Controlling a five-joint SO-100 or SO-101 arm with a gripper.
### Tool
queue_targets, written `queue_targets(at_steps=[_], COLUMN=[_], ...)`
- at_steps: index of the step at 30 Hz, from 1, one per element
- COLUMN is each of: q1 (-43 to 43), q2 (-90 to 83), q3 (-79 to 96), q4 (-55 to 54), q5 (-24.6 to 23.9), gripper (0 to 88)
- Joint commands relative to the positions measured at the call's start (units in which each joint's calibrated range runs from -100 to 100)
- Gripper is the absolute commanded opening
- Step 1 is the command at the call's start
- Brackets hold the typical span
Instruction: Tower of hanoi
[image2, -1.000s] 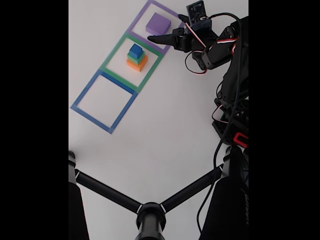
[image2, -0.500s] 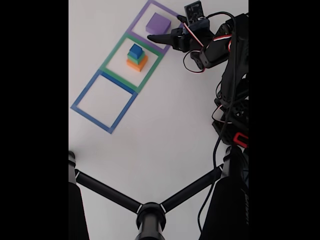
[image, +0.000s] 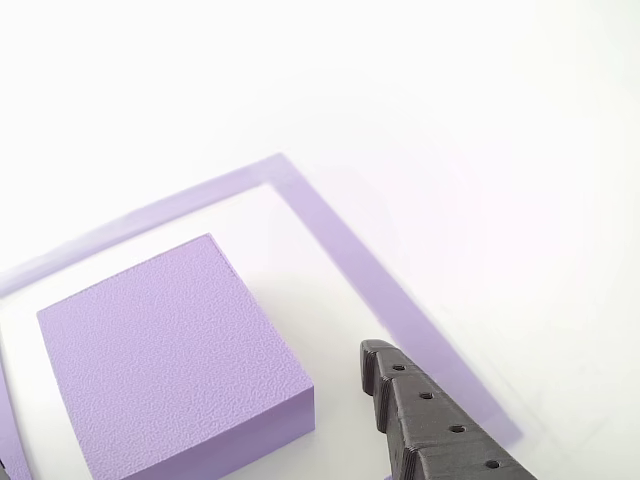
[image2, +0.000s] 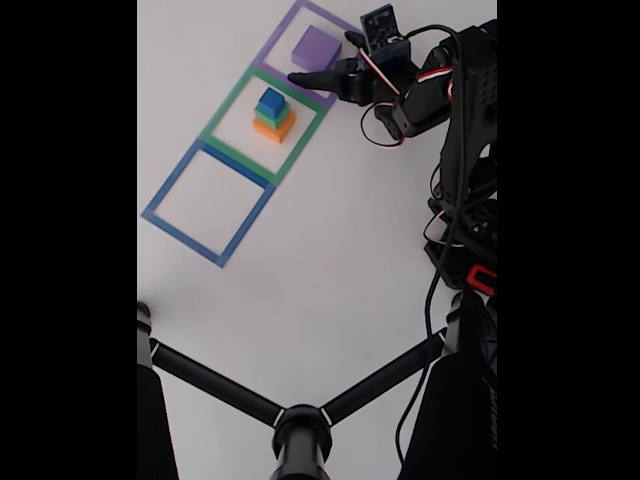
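The large purple block (image2: 316, 47) lies flat inside the purple square outline (image2: 284, 32). In the green outline (image2: 228, 102) the orange, green and blue blocks stand stacked (image2: 273, 112), the blue cube on top. My gripper (image2: 322, 57) is open and hovers at the purple block, with one fingertip (image2: 296, 77) at its near side and the other by its right side. In the other view the purple block (image: 170, 350) sits close up, a black ridged finger (image: 430, 430) is beside its right edge, and the gripper (image: 190, 415) spans the block.
A blue square outline (image2: 208, 203) lies left of the green one. The arm's body and cables (image2: 465, 200) stand along the right edge. A black three-legged stand (image2: 300, 425) crosses the bottom of the fixed view.
In the fixed view the gripper has slid left and slightly down, so its fingers now reach further alongside the purple block. The blocks have not moved.
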Motion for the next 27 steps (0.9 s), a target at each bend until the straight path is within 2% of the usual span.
queue_targets(at_steps=[1,27], q1=[-0.72,-1.77], q2=[-0.31,1.79], q3=[-0.86,-0.95], q4=[-1.79,-3.09], q5=[0.00,0.00], gripper=[45.7,29.9])
